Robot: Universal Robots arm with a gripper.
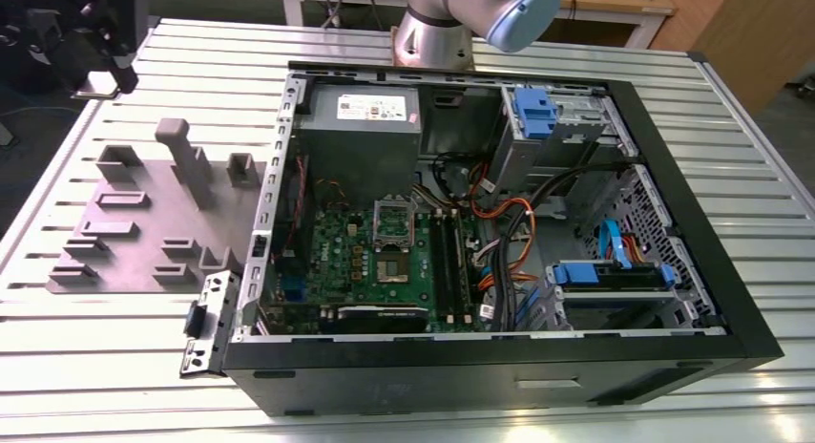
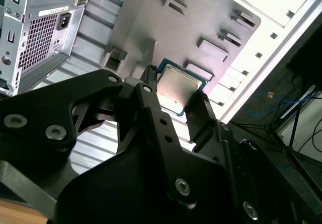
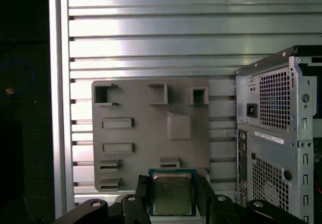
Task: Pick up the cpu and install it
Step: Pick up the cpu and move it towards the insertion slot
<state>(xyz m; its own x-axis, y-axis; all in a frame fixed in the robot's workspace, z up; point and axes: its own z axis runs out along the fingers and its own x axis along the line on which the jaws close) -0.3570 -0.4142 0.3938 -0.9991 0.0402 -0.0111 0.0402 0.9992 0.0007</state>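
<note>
1. In the first wrist view the gripper point(image 3: 172, 194) is clamped on the cpu point(image 3: 172, 191), gripping two opposite edges.
2. The cpu hangs above one edge of the moulded plate point(image 3: 146, 133), clear of its blocks.
3. A good carry likely needs the chip level and the squeeze even.

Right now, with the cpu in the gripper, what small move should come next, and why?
Probably carry it sideways toward the open computer case: the gripper is shut on the cpu over the grey moulded plate, outside the case, and the green motherboard lies inside it.
</note>
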